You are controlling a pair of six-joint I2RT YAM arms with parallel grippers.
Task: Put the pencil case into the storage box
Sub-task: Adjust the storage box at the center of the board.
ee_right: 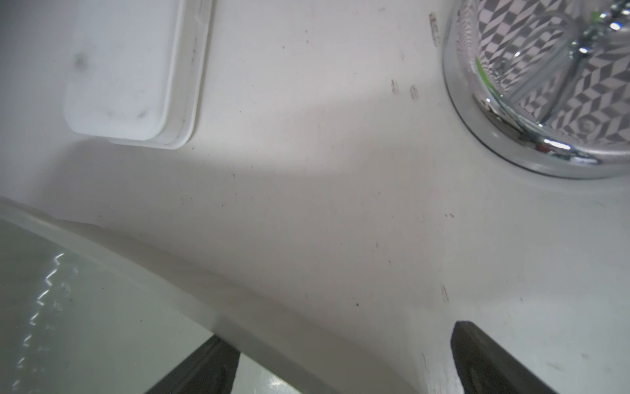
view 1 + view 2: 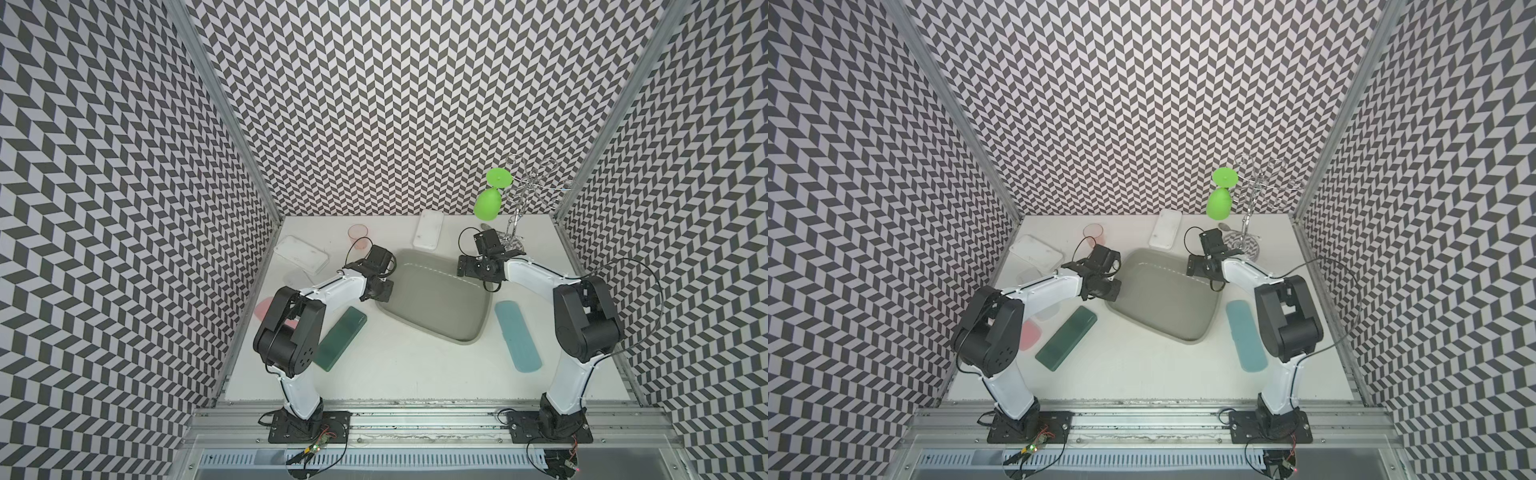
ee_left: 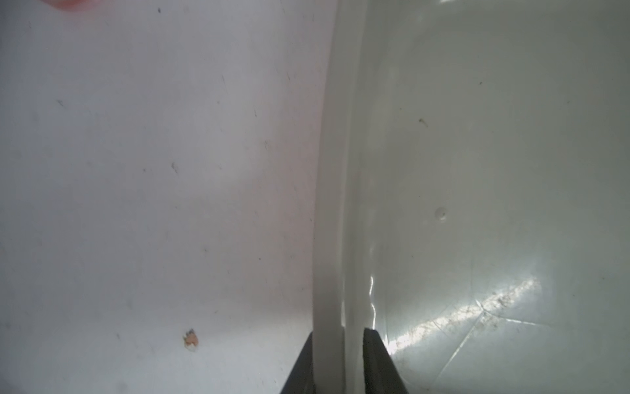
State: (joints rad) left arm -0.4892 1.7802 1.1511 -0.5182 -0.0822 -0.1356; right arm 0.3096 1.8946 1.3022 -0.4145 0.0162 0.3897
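Our left hand (image 3: 335,336) is pinched almost closed on the flared rim of the shallow grey-olive plastic storage box (image 2: 440,299), one finger inside the wall and one outside, on the box's left side. Our right hand (image 1: 341,332) stands wide open and holds nothing. It straddles the rim at the far right corner, one finger over the box floor and the other over the white table (image 1: 341,204). We judge that both hands are set there to steady or shift the box before any case goes in.

The box is empty. A flat dark green translucent pencil case (image 2: 340,338) lies on the table just beside the box's near left corner. A long pale blue pencil case (image 2: 517,336) lies just beside its right edge, and a pink pencil case (image 2: 1030,334) is half hidden under our left arm. We cannot tell which goes first.

Near the right hand stands a chrome wire glass rack (image 1: 531,102) with a bright green plastic goblet (image 2: 487,205) hung upside down; its base could be knocked. A white rectangular lidded case (image 2: 428,229) lies just beyond the far rim. A clear pink cup (image 2: 358,235) and a clear flat plastic container (image 2: 301,254) sit behind the left hand.
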